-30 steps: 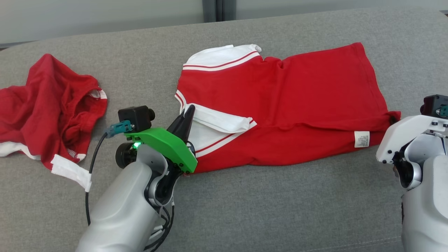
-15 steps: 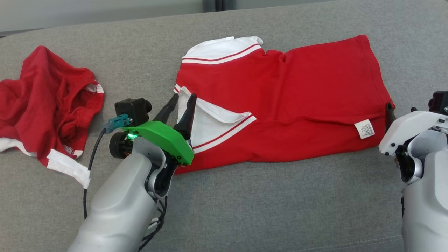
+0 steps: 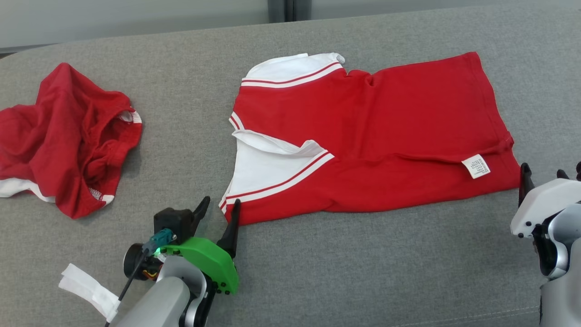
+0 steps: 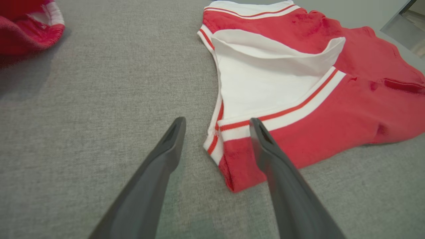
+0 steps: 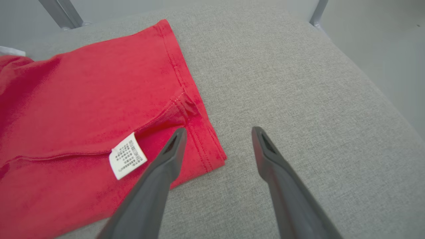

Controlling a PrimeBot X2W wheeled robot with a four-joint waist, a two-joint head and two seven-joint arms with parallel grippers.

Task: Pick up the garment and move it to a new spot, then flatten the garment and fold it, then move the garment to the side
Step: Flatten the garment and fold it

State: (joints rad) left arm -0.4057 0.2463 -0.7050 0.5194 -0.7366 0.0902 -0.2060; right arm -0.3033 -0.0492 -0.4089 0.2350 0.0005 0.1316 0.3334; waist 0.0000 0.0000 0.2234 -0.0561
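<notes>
Garment point(image 3: 363, 136): a red shirt with white, red-striped sleeves, lying flat and folded lengthwise near the middle of a grey woven upholstered surface point(image 3: 317, 272), collar end to the left and hem end to the right. One white sleeve is folded over the near-left part of the body; the other lies along the far-left edge. A white care label point(image 3: 475, 165) lies exposed near the near-right corner, beside a small pucker in the hem. The left gripper point(image 3: 221, 200) sits just on the near side of the near-left corner with its jaws spread and nothing between them; in the left wrist view its right finger overlaps the red edge, though contact cannot be judged. The right gripper point(image 5: 219, 129) stands at the near-right corner, jaws likewise spread and empty, its left finger over the hem just beside the label. A second red garment point(image 3: 68, 136) lies crumpled at the far left, well apart from the first. The surface is rounded at its far edge; behind it are a pale wall and a dark upright post point(image 3: 281, 9).
</notes>
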